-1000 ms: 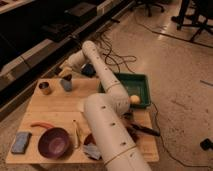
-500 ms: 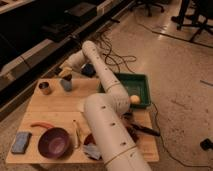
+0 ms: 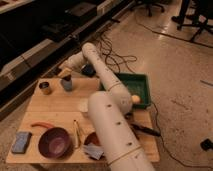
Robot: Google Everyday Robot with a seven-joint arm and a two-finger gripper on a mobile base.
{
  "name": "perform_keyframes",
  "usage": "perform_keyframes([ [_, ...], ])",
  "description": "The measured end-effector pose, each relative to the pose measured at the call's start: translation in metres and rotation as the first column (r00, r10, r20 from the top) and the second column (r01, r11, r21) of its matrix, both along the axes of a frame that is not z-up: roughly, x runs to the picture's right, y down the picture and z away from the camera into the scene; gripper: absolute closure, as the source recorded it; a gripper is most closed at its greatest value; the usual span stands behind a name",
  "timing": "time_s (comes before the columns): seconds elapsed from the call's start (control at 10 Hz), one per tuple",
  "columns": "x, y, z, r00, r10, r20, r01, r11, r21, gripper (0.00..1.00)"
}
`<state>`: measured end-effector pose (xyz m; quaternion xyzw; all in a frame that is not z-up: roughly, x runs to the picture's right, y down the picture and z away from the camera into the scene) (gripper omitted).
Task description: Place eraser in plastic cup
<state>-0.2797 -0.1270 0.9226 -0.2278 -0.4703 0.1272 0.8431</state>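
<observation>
Camera view: gripper above plastic cup, beside metal tin.

A light wooden table is standing on the floor and carrying everything: at its far left corner a shiny metal tin and, just beside it, the grey-blue plastic cup, over which the gripper is being held. A green tray is lying at the far right edge. Along the near edge a blue-grey pad, a red utensil and a dark purple bowl are lying.
</observation>
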Motion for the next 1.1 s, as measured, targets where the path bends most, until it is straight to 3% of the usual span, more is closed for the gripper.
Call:
perform_keyframes([
  [0.2,0.0,0.003,-0.002,0.996,0.083,-0.013,-0.082,0.9948,0.06,1.0],
  [0.4,-0.001,0.005,-0.006,0.991,0.129,-0.02,-0.127,0.9868,0.101,1.0],
  [0.7,-0.003,0.004,-0.01,0.987,0.158,0.002,-0.157,0.9814,0.11,1.0],
  [1.1,-0.001,0.0,-0.017,0.982,0.182,0.045,-0.186,0.9785,0.089,1.0],
])
